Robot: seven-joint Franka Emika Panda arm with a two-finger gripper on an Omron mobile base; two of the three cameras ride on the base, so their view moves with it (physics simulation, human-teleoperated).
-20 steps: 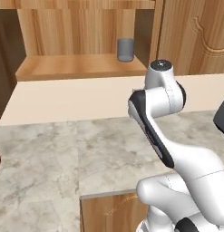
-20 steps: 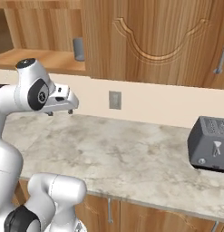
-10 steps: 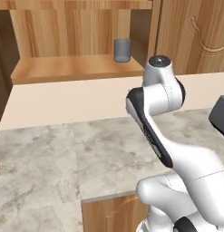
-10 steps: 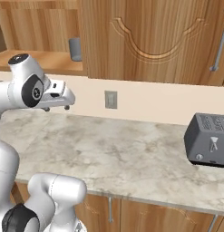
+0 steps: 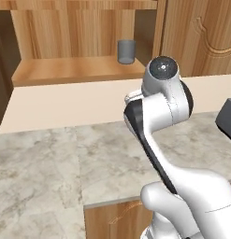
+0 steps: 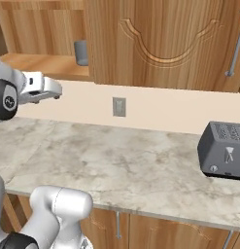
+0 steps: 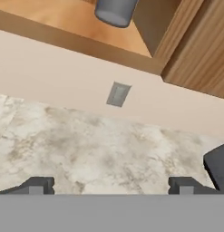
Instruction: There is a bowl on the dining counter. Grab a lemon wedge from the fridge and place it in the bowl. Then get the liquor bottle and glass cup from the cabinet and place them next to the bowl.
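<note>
The end effector [image 7: 111, 185] hangs spread wide and empty above the marbled stone surface [image 7: 86, 149], below the short grey see-through glass cup [image 5: 126, 51] standing on the light brown wood cabinet [image 5: 79, 70] shelf.

glass cup [image 7: 115, 11] top cropped by hand view edge, toaster [image 5: 227, 119] cut at right edge

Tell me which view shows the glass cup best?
The left base view: the cup stands whole on the cabinet shelf. In the right base view a cabinet door partly hides it; in the hand view the top edge cuts it.
</note>
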